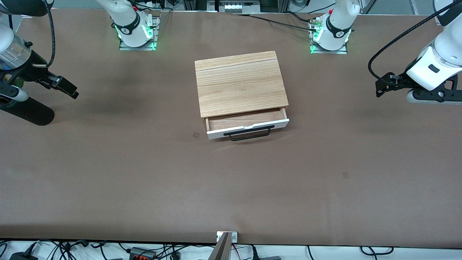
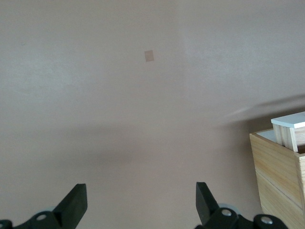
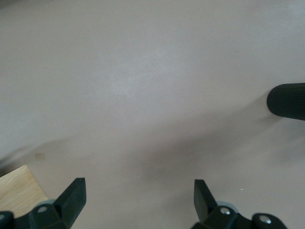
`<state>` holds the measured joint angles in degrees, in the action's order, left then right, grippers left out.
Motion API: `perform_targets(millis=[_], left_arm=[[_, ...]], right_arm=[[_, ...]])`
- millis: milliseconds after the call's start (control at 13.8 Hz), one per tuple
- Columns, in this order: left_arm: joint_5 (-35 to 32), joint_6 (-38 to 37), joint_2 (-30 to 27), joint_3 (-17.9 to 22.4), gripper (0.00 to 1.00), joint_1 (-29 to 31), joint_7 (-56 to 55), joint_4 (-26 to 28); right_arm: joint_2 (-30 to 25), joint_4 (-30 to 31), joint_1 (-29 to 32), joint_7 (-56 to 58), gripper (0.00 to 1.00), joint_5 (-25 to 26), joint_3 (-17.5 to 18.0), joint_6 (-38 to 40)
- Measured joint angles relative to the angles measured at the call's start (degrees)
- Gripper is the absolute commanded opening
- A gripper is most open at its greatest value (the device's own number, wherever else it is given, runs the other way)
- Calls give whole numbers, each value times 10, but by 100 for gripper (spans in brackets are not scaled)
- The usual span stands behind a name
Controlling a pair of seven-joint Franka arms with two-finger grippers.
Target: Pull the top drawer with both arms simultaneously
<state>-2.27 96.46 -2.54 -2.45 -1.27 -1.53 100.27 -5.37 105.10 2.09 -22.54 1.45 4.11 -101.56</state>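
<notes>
Top drawer partly out, both arms parked wide.

You see the top drawer drawn a little out of the wooden cabinet at the tabletop centre, its handle facing six o'clock. Your left pincer hovers at three o'clock, your right pincer at nine o'clock, both spread and empty over bare tabletop. Judging by this, the pull looks done, or else barely begun.
</notes>
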Motion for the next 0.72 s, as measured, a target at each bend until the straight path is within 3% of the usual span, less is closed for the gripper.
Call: perform_targets(millis=[725], left_arm=[[0, -27, 8, -1, 100, -2, 0, -19]], right_arm=[[12, -5, 0, -1, 100, 0, 1, -6]])
